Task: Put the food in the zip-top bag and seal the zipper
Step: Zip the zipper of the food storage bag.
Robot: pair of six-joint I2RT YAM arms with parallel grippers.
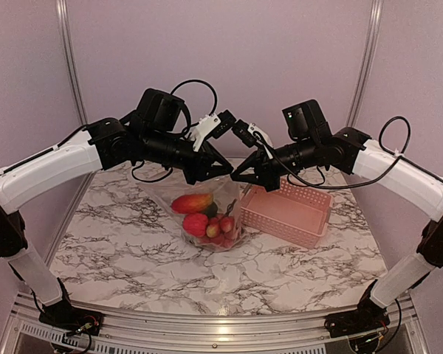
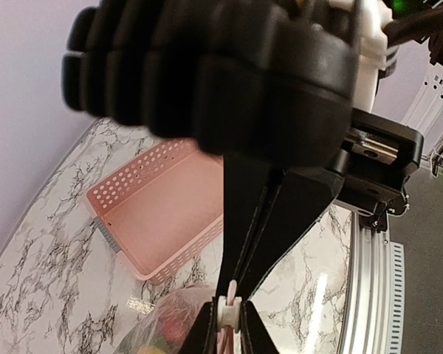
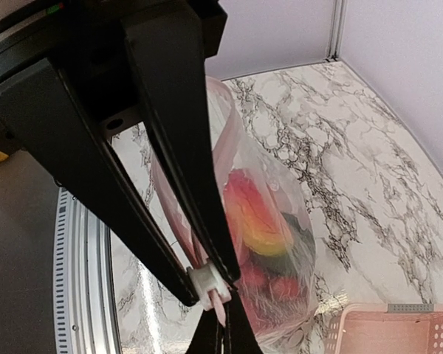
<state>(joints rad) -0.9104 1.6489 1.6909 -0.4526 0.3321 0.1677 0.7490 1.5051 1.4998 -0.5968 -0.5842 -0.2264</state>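
The clear zip-top bag point(image 1: 215, 221) stands on the marble table with the food inside: an orange-red mango shape point(image 1: 192, 202), red-pink berries point(image 1: 196, 224) and dark pieces beneath. Both grippers meet at the bag's top edge. My left gripper point(image 1: 227, 171) is part open around the white zipper slider point(image 2: 230, 313). My right gripper point(image 1: 238, 179) is shut on the pink zipper strip right beside the slider point(image 3: 207, 285). The right wrist view shows the bag point(image 3: 284, 243) hanging full below the strip point(image 3: 227, 129). The left wrist view shows the bag point(image 2: 159, 324) at the bottom.
The pink slotted basket point(image 1: 292, 214) lies right of the bag, close to it, with nothing in it; it also shows in the left wrist view point(image 2: 162, 210) and the right wrist view point(image 3: 417, 330). The table's metal front rail point(image 1: 221, 324) runs along the near edge.
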